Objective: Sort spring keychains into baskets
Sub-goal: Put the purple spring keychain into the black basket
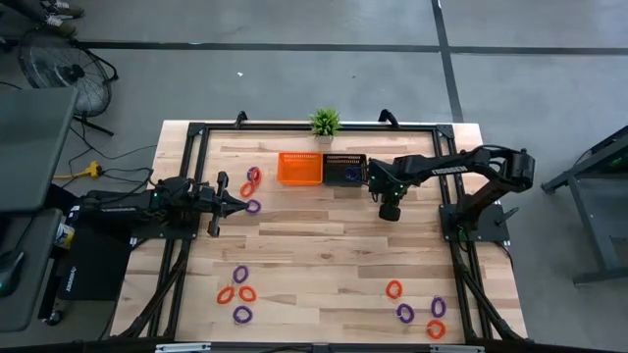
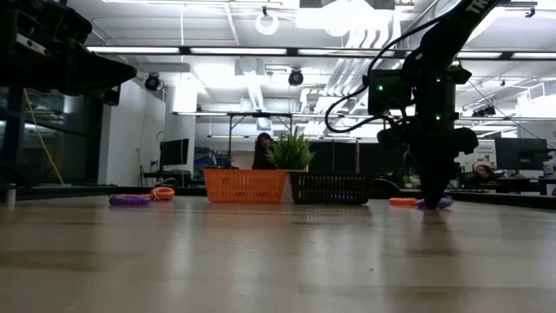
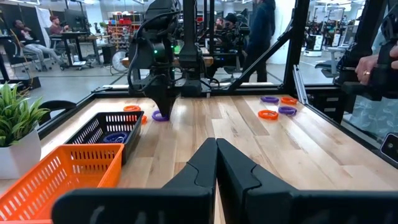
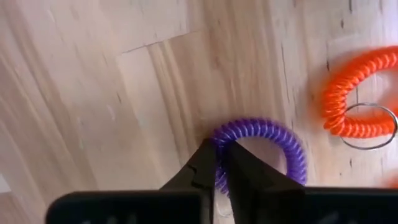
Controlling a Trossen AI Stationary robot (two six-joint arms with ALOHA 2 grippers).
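Right gripper: the right gripper (image 4: 219,163) is seen low on the pale wooden table (image 1: 324,245), just beside the black mesh plastic basket (image 1: 345,170); its two dark fingers are shut together at the coil of a purple spring keychain (image 4: 267,146)
Purple spring keychain: it lies flat on the wood, with an orange-red spring keychain (image 4: 354,93) and its thin metal ring just beside it
Left gripper: the left gripper (image 3: 216,163) is held above the left side of the table, fingers pressed together with nothing between them
Baskets: a bright orange mesh plastic basket (image 1: 299,168) and the black one are set side by side, touching, near the far edge; a purple coil (image 3: 115,137) is seen inside the black one
Small green potted plant (image 1: 325,124): it is stood just behind the baskets
Other keychains: small groups of purple and orange-red coils (image 1: 238,292) (image 1: 251,186) are spread near the front left, the front right (image 1: 417,309) and beside the left gripper
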